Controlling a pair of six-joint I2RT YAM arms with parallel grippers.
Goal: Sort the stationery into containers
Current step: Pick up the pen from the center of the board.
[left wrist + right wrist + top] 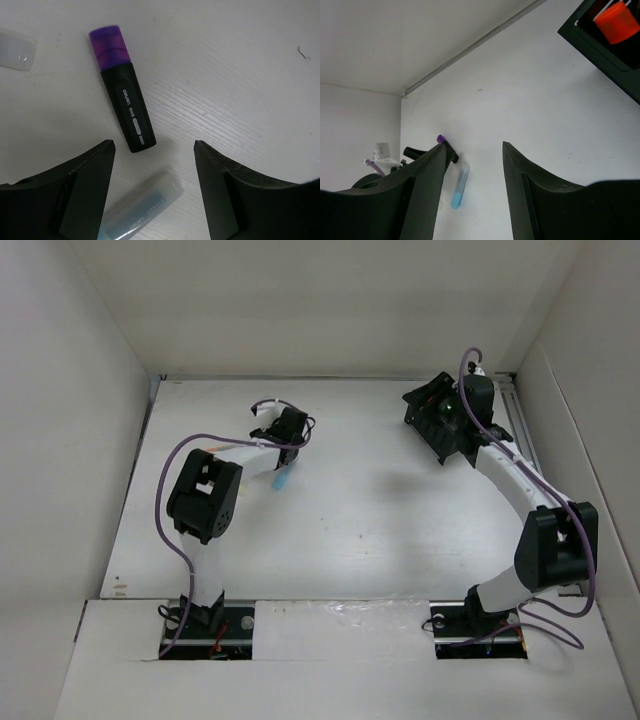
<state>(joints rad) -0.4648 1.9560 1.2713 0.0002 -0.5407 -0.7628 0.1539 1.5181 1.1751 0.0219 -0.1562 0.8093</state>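
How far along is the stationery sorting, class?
Done: an orange-capped marker sits in the black box. In hand: nothing; the left tool hangs open above the purple highlighter and light blue marker, and the right tool is open and empty. Left: those two, plus an orange piece and a yellow piece, lying on the table.

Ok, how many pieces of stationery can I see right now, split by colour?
Purple-capped highlighter: 1
Light blue marker: 1
Orange-capped marker, inside the black box: 1
Orange piece, on the table: 1
Yellow piece, on the table: 1
Total: 5
Not counted: a pale translucent piece cut off at the edge of the left wrist view, too little showing to name.
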